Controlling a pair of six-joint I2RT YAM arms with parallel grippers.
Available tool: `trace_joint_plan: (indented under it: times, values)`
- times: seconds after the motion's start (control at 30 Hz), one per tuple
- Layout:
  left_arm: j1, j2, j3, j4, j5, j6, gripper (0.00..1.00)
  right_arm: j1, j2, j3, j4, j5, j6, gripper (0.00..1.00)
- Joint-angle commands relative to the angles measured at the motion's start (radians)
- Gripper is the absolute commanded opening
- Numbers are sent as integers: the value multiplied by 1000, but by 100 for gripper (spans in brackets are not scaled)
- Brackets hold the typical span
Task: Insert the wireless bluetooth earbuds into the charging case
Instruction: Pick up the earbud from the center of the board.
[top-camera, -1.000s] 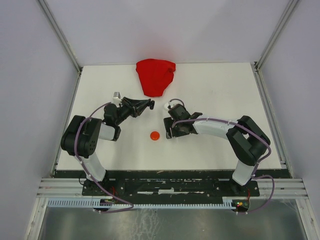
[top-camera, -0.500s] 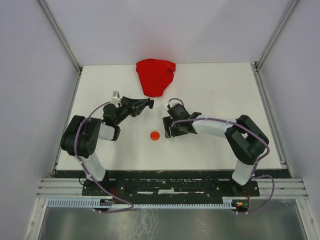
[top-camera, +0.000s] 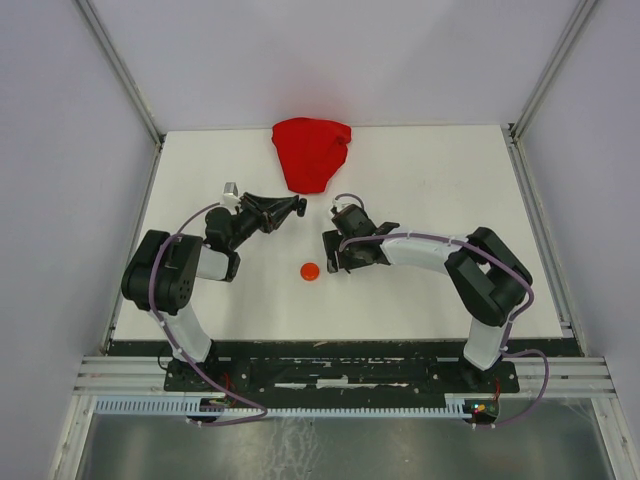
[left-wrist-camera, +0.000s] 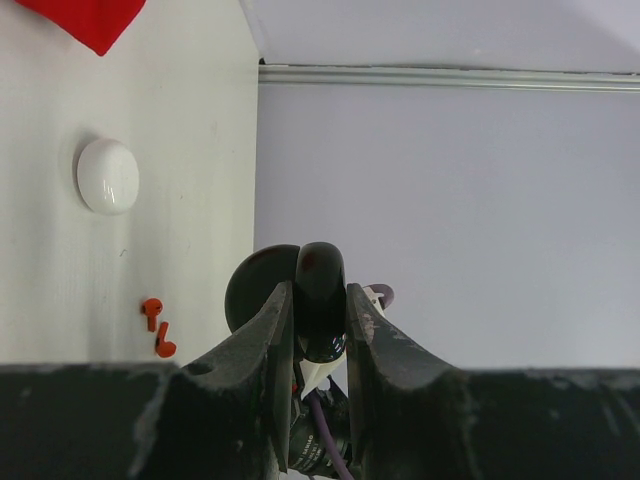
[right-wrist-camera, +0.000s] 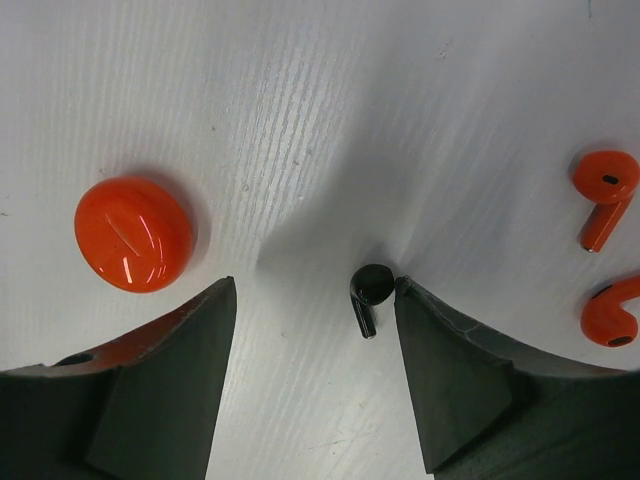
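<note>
The white table (top-camera: 430, 200) carries everything, with the red cloth (top-camera: 311, 152) crumpled at its far edge, well apart from the work and, as we judge it, of no use to this step. Both arms reach toward the middle of the table and face each other, which suits a shared job: one presents a case, the other fetches a bud. The left gripper (top-camera: 293, 209) is raised off the surface and clamped tight on a glossy dark rounded body that we take to be the black charging case (left-wrist-camera: 321, 295), seen edge-on. We judge it is held aloft so that a bud can be brought to it, though we cannot tell whether its lid is up. The right gripper (right-wrist-camera: 313, 290) is down at the table with its jaws spread wide, straddling the black earbud (right-wrist-camera: 368, 288), which lies flat on the surface close against the right-hand finger and is not yet gripped. The jaws look set to close on it, but the bud sits off-centre, so it may slide or turn as they close. The red case (right-wrist-camera: 133, 233) rests shut just outside the other finger, the white case (left-wrist-camera: 108, 176) lies farther off, and the red earbuds (right-wrist-camera: 603, 190) lie loose beside the right gripper, waiting their turn.
</note>
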Motion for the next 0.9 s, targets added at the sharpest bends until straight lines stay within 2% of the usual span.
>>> trace_joint_plan:
  times: [0.0,0.3,0.87]
  values:
    - [7,3,-3,73,13,-14,3,6,26,24,-37,16,-7,72]
    - [5,9,-7,77,13,-15,3,8,45,52,-88,45,-34,59]
    - [7,26,1,94,19,-26,3,10,93,102,-177,111,-49,42]
